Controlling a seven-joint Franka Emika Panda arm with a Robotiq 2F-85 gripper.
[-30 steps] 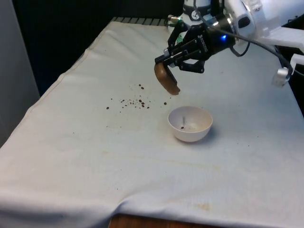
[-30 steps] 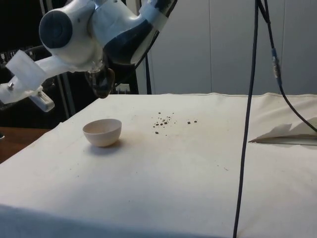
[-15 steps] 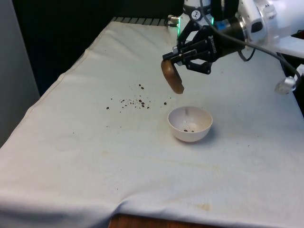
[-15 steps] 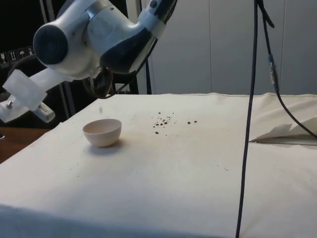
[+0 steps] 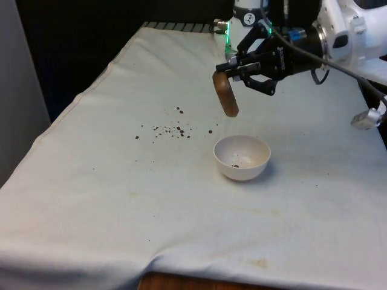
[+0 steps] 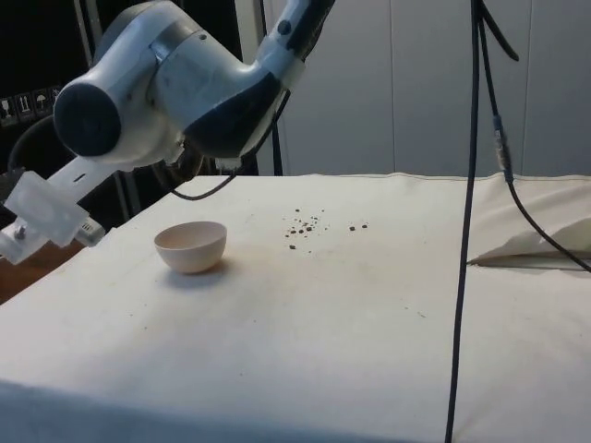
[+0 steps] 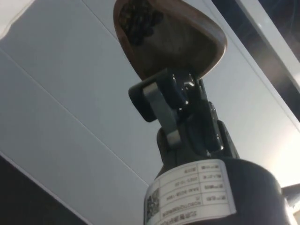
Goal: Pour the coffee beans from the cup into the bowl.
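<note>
A brown cup point(image 5: 227, 94) hangs tipped on its side above the white bowl point(image 5: 242, 158), a little towards the front view's left of it. My gripper point(image 5: 233, 69) is shut on the cup's rim. In the wrist view the cup point(image 7: 174, 41) is clamped between the fingers point(image 7: 162, 100) and dark coffee beans point(image 7: 138, 18) lie inside it near the rim. A few beans lie in the bottom of the bowl. In the side view the bowl point(image 6: 190, 245) stands below the arm, which hides the hand.
Spilled beans point(image 5: 172, 128) lie scattered on the white cloth to the front view's left of the bowl, also as spilled beans point(image 6: 309, 224) in the side view. A black cable point(image 6: 462, 231) hangs down there, and a folded white sheet point(image 6: 536, 247) lies at the table's edge.
The gripper with the cup has risen and shifted towards the front view's right, closer over the bowl. The cup has turned more edge-on.
</note>
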